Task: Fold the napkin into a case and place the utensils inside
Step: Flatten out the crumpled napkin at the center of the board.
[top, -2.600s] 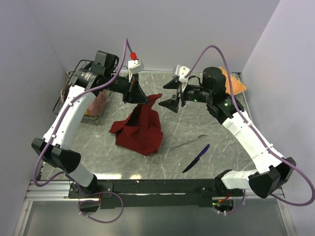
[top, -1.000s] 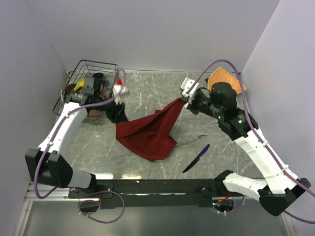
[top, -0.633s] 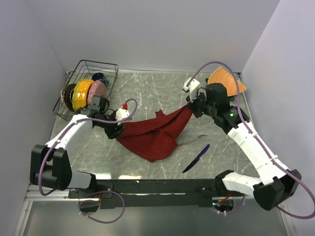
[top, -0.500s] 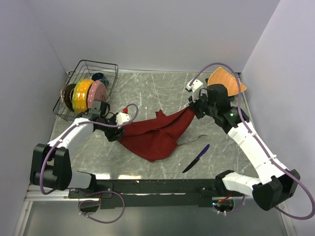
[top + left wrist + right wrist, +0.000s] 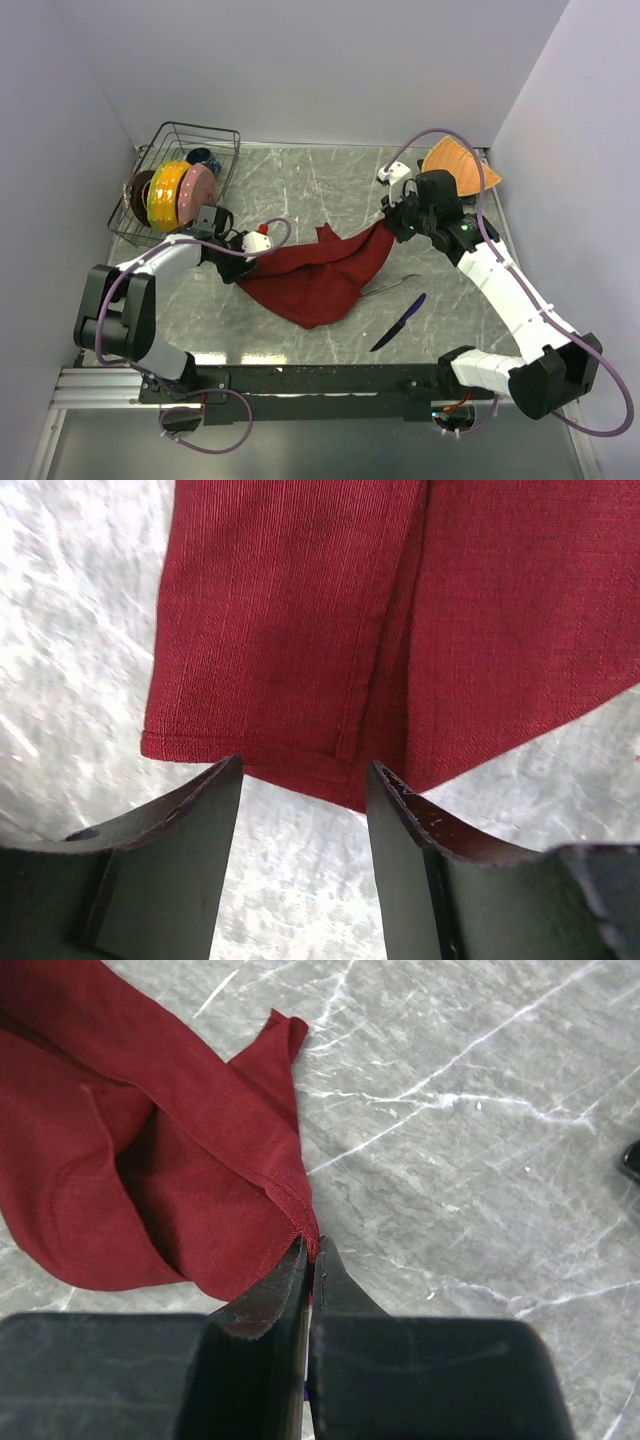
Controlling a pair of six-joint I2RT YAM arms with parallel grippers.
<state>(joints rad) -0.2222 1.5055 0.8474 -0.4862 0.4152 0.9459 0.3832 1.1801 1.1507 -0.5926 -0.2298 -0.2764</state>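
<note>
Your left gripper (image 5: pixel 303 775) is down at the near-left corner of the dark red plain cloth napkin (image 5: pixel 305 280). Its jaws are apart, the hem lies just across the gap between them, and nothing is clamped. Left arm is folded low: shoulder at the near-left edge, white forearm running far and right, wrist turned toward the cloth.

Your right gripper (image 5: pixel 308 1248) is pressed together on the napkin's far-right corner, with cloth pinched at the tips. Right arm reaches long from the near-right base, elbow out to the right. The forearm angles far-left over the grey marble-patterned table (image 5: pixel 300 185), wrist tipped down.

Slender blue-purple knife (image 5: pixel 399 322) lies nearest you on bare table, diagonal, right of the napkin and apart from it. Slim silver metal fork (image 5: pixel 388 289) lies just beyond the knife, one end at the napkin's right edge; whether it touches, you cannot tell.

Napkin is mid-table, bunched and creased, spread between your two grippers, with its bulk sagging toward the near side.

Far left is a black wire rack (image 5: pixel 195 128) holding upright coloured plates (image 5: pixel 165 192), orange and pink among them. In the far right corner lies an orange woven fan-shaped mat (image 5: pixel 455 160), flat, just behind your right wrist.
</note>
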